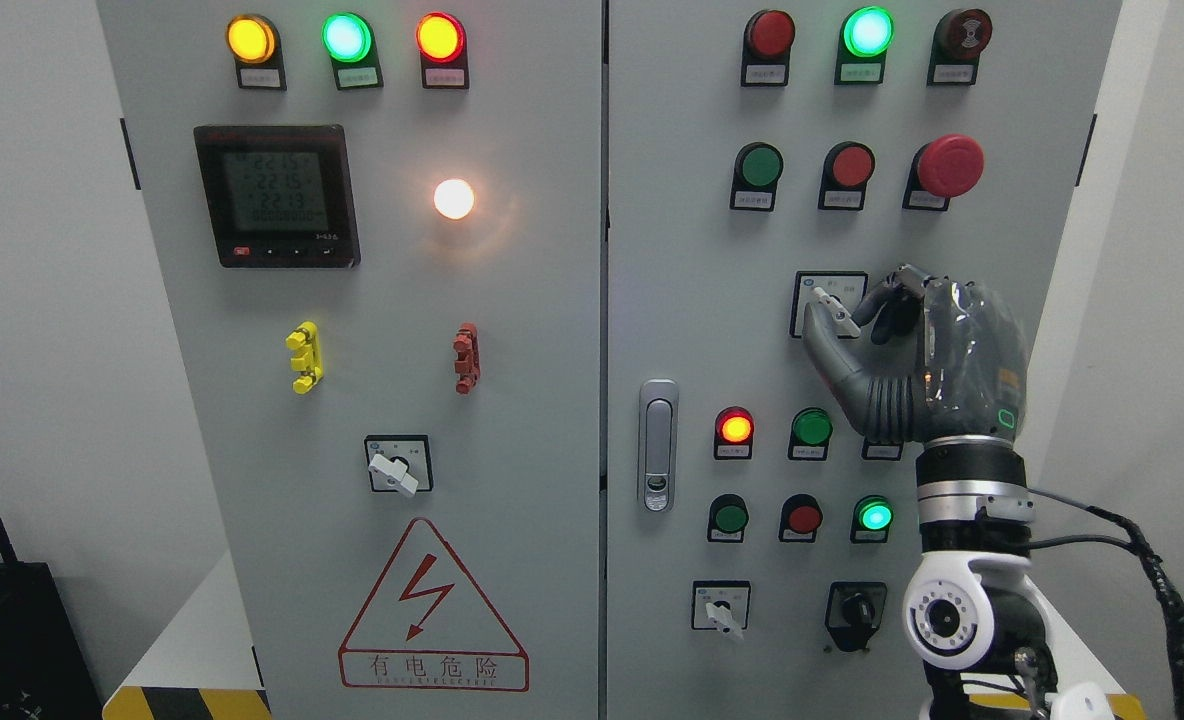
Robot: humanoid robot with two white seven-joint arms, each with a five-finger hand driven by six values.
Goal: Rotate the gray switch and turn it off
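The gray rotary switch (836,309) sits on its plate in the middle of the right cabinet door, its pale handle tilted with the top end toward the upper left. My right hand (849,314) reaches up from the lower right and is at the switch. Its thumb (824,345) touches the handle from the lower left and its curled fingers (887,298) close on it from the right. The fingers hide a bit of the right edge of the switch plate. My left arm is not in view.
Similar selector switches sit on the left door (398,466) and at the lower right (723,609), beside a black key switch (856,606). A red mushroom button (948,165), lamps and push buttons surround the hand. The door latch (658,445) is to its left.
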